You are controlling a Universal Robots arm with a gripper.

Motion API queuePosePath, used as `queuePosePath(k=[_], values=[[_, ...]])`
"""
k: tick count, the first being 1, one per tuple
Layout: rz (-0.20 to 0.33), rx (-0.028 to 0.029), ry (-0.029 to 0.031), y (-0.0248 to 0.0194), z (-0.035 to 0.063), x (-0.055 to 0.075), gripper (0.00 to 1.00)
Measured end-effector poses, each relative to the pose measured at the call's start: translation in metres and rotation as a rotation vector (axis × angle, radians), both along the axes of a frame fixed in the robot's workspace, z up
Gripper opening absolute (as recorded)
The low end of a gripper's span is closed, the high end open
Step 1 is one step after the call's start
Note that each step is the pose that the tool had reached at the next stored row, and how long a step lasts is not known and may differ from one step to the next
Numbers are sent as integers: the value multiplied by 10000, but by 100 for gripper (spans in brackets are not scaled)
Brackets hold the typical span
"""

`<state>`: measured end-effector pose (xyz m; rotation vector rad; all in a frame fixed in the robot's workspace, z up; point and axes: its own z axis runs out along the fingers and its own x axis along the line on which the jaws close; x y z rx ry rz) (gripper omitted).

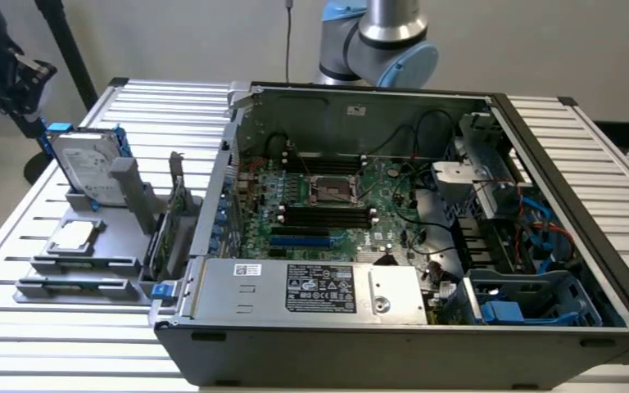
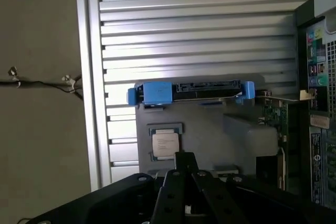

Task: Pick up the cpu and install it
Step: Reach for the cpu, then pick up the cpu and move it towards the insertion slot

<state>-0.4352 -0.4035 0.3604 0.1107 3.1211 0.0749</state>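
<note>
On grey tray [image 2: 210, 135], cpu [image 2: 165, 144] lies w/ edges clear; gripper [image 2: 185, 160] clenched, empty, apart.

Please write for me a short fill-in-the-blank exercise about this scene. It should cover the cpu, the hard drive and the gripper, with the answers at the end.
1. The cpu lies flat on the grey holder, to the exterior view's ____ of the computer case.
2. The hard drive stands upright in a ____ frame.
3. The gripper is ____, with nothing between its jaws.

Missing words: left; blue; shut.
</note>
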Motion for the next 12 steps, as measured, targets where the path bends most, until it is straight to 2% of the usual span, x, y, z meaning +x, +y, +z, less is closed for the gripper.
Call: queuePosePath(k=[2, 12], values=[[2, -3, 44, -16, -15, -35, 11], [0, 0, 43, -15, -15, -36, 11]])
